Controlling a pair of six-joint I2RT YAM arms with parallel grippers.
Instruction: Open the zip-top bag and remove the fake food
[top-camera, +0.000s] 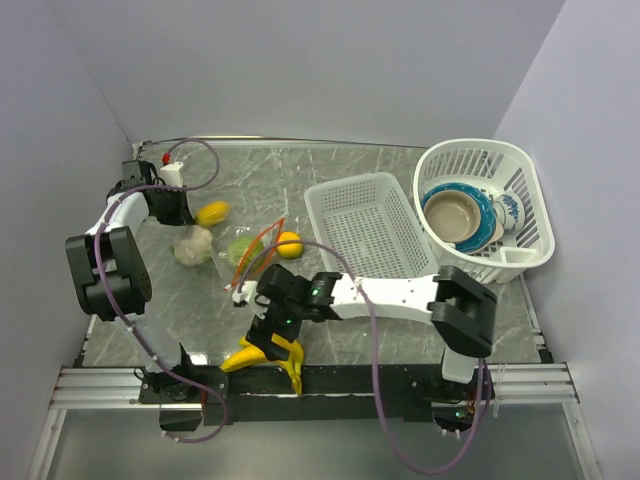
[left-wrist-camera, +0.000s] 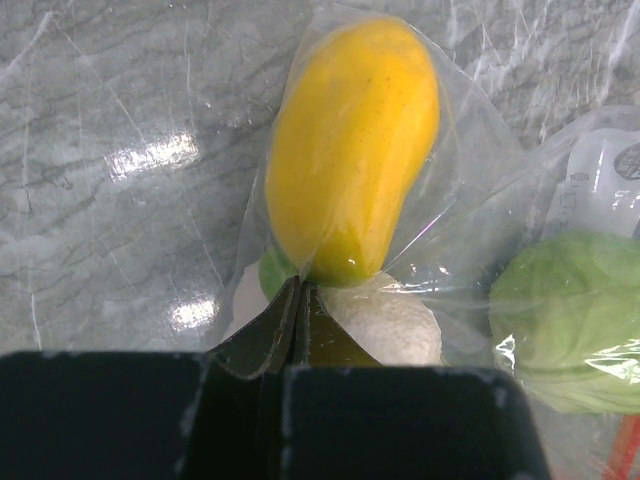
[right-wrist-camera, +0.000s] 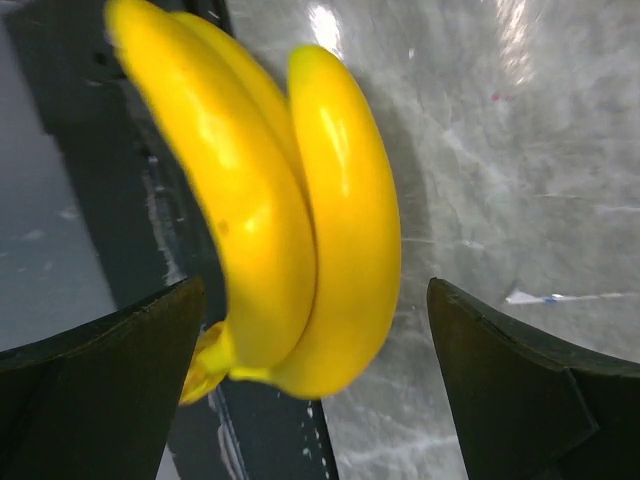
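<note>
The banana bunch (right-wrist-camera: 290, 220) lay outside the zip-top bag (left-wrist-camera: 470, 140), at the near edge of the desk (right-wrist-camera: 520, 150) and partly over the dark rail. The right pincer (right-wrist-camera: 312, 300) stood wide open astride it, neither finger touching it. That step looked close to done. The sound way to finish was to rise straight up, since a sideways brush could roll the smooth, curved bunch off the edge.

The left pincer (left-wrist-camera: 300, 300) was clamped shut on a fold of the bag's film at its far-left end. That hold was worth having, because thin, floppy plastic on polished marble-patterned stone would slide as soon as anything was drawn out. The next reach would best enter at the orange-red zip strip (top-camera: 262, 238), pulling away from the pinch.

Under the clear, glossy, crinkled film sat a yellow oval fruit (left-wrist-camera: 350, 150), slick and rounded. A white, finely bumpy cauliflower (left-wrist-camera: 385, 325) and a pale green leafy ball (left-wrist-camera: 565, 320) were beside it. An orange (top-camera: 289, 244) lay by the strip, though whether it was inside the mouth could not be told. All were hard and round, so centred grips suited them.
</note>
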